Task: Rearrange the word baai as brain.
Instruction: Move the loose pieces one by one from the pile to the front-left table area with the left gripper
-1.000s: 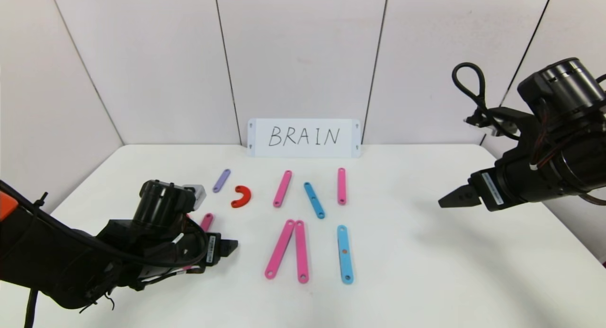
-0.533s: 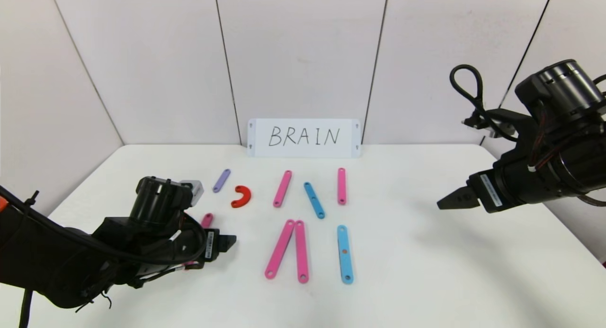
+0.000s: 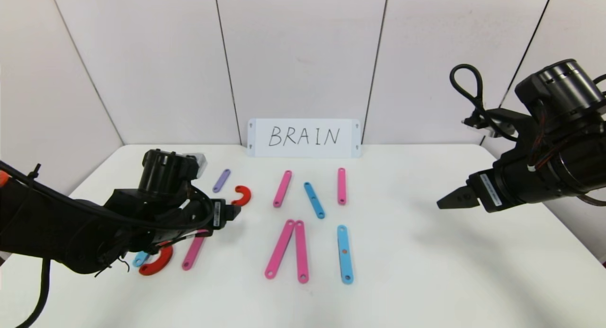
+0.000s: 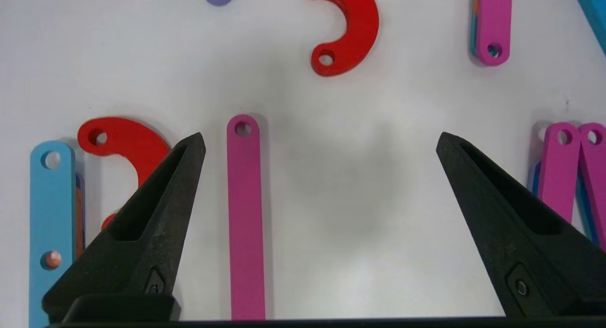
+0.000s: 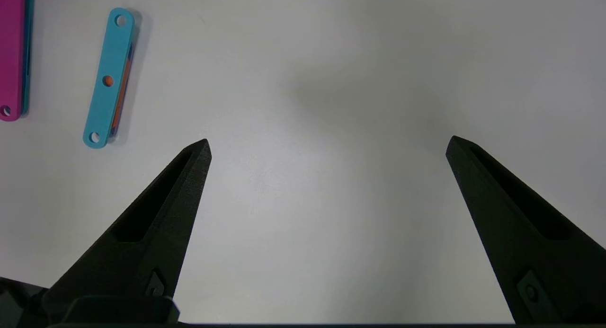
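At frame left, left gripper (image 3: 233, 211) hovers with fingers spread wide, holding nothing, above a pink strip (image 3: 193, 252); right gripper (image 3: 447, 199) likewise, frame right.

Left tool moves back toward the card

The left tool (image 3: 233, 211) has shifted farther from the robot, toward the red curve (image 3: 242, 195), uncovering a pink strip (image 3: 193, 253), another red curve (image 3: 158, 264) and a blue strip (image 3: 140, 259).

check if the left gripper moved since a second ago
Yes. The left gripper has moved away from the robot, toward the BRAIN card; it now sits beside the far red curve.
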### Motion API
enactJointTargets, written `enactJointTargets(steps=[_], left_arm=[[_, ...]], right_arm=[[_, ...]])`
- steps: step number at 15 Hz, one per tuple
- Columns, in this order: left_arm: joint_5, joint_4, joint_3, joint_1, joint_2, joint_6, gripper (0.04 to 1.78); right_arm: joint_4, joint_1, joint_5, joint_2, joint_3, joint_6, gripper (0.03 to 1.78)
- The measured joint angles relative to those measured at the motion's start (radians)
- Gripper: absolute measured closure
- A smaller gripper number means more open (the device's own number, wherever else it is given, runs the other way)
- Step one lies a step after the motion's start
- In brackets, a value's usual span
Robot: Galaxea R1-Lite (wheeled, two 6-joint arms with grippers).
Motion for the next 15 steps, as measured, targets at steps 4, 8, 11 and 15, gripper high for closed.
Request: enactJointTargets(steps=[4, 8, 11, 15], left_arm=[[0.0, 0.062, -0.143, -0.01, 0.066, -0.001, 0.11], [-0.001, 0.07, -0.244, -0.018, 0.151, 0.0, 0.11], [0.0, 0.08, -0.275, -0.021, 0.189, 0.0, 0.11], [0.001, 0.074, -0.283, -0.023, 0.208, 0.012, 0.11]], right_arm=[[-0.009, -0.002, -0.001, 0.001, 0.0, 0.0, 0.07], [-0.027, -0.004, -0.004, 0.003, 0.003, 0.001, 0.07], [-0.028, -0.004, -0.006, 0.01, 0.003, 0.001, 0.07], [-0.029, -0.001, -0.027, 0.021, 0.004, 0.001, 0.07]])
